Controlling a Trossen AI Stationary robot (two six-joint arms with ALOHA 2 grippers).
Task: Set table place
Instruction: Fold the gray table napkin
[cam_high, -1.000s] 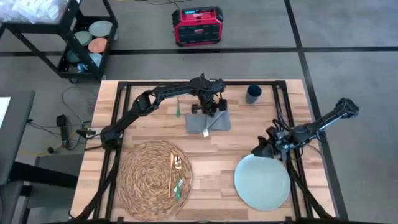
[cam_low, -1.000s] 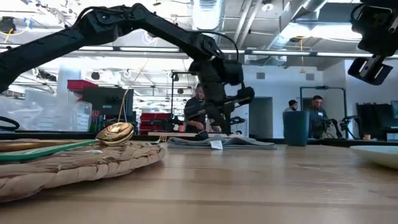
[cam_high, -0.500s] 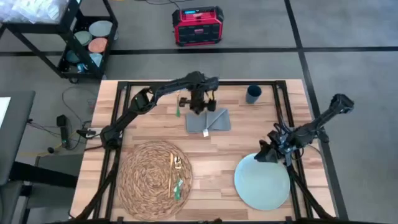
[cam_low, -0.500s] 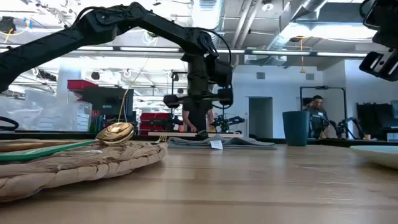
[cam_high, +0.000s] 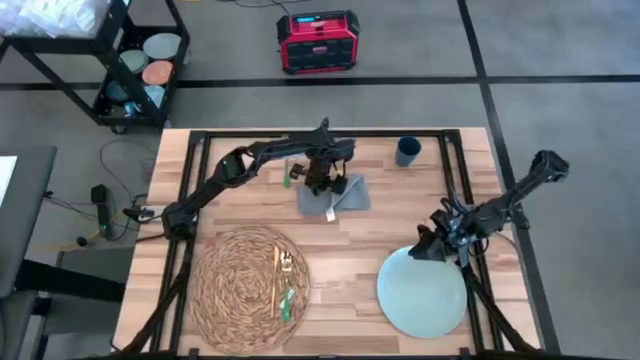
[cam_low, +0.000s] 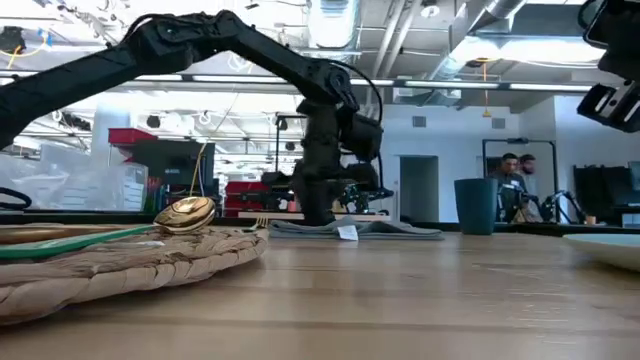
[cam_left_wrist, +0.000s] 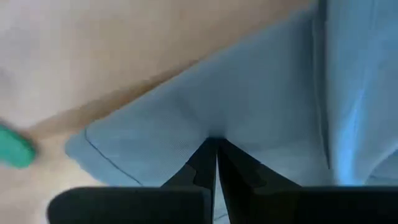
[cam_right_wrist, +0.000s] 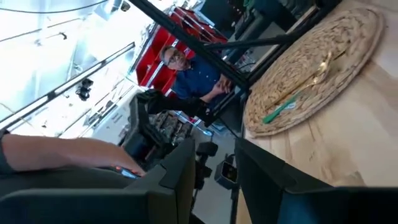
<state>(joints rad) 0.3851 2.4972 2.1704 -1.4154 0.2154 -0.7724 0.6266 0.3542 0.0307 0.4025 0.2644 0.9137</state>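
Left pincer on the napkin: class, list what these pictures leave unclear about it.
- Left pincer, left wrist view: tips look together on the grey napkin, but blur hides any pinched cloth.
- High view: the arm's wrist covers the tips.
- Low view: too far off to show contact.

The left wrist view is blurred, with the napkin (cam_left_wrist: 261, 118) and a green handle (cam_left_wrist: 13, 148) cut by its edges, while the plate (cam_low: 610, 246) runs off the low view's right edge.
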